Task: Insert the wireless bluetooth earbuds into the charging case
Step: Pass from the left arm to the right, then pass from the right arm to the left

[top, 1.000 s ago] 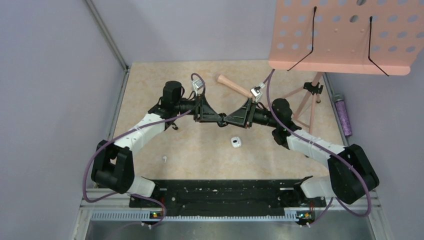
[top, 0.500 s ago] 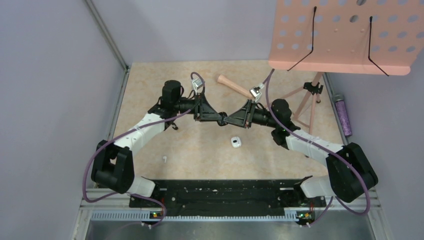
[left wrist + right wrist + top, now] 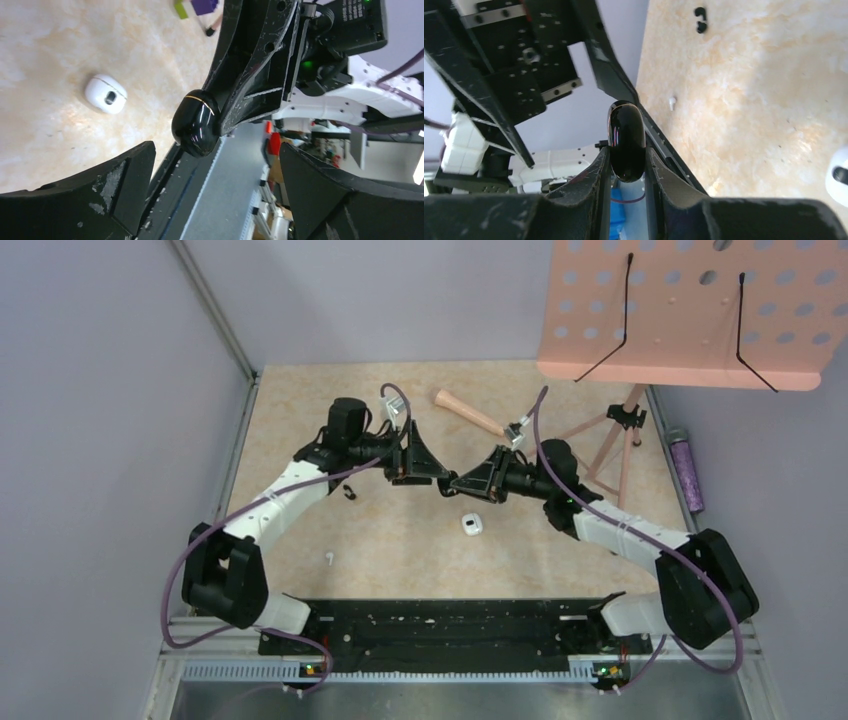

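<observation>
Tiny white plastic earbud with a short stem [image 3: 328, 558] is lying on the beige marbled tabletop [image 3: 400, 540] at the lower left of the top view, well apart from both grippers. Your right gripper [image 3: 628, 157] is clamping a glossy black oval case with a thin gold seam [image 3: 196, 122] at mid-frame. Your left gripper [image 3: 215, 155] is standing wide around it, fingers apart from it. A white rounded pod with a dark opening [image 3: 472, 524] is sitting just below the grippers.
</observation>
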Available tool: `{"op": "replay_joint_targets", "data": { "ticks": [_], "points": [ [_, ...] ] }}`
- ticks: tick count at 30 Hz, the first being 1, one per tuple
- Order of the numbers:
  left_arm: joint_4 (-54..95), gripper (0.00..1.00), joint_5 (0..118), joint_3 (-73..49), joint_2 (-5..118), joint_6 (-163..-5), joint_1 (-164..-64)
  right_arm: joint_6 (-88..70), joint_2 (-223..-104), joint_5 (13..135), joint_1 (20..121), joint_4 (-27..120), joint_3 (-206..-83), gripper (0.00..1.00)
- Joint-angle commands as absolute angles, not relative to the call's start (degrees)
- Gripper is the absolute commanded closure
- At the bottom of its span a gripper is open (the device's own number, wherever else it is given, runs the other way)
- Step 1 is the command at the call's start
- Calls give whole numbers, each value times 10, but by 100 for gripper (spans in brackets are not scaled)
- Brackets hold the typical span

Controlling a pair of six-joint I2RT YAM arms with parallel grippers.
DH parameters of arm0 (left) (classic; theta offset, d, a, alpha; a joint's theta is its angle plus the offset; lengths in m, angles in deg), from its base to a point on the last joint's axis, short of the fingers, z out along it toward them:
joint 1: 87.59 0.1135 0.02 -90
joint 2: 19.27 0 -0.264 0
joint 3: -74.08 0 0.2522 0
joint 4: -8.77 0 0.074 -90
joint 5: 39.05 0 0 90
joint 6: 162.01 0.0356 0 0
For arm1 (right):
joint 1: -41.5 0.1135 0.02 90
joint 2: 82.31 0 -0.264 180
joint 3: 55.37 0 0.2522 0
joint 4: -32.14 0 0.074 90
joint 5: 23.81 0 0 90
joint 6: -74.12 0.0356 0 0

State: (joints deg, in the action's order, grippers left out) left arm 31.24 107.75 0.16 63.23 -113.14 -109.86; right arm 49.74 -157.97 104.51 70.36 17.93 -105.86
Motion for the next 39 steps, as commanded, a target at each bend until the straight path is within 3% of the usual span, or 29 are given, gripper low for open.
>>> {"op": "replay_joint_targets", "data": {
  "ticks": [1,6,10,15,21,39],
  "points": [
    [407,1,956,-37,588,-1035,-1098,488,-1560,1020,690,291,-1083,100],
    [357,1,726,30,491,-934,-1148,519,-1608,1059,672,403,-1124,100],
    [198,1,556,152,399,-695,-1281,562,-1628,1089,668,402,-1125,100],
    [74,4,537,248,352,-531,-1343,584,-1626,1103,668,423,-1137,100],
    [55,9,506,273,363,-372,-1401,610,-1625,1113,669,447,-1150,100],
    [3,18,441,275,441,-262,-1473,664,-1608,1133,668,446,-1167,100]
  ]
}}
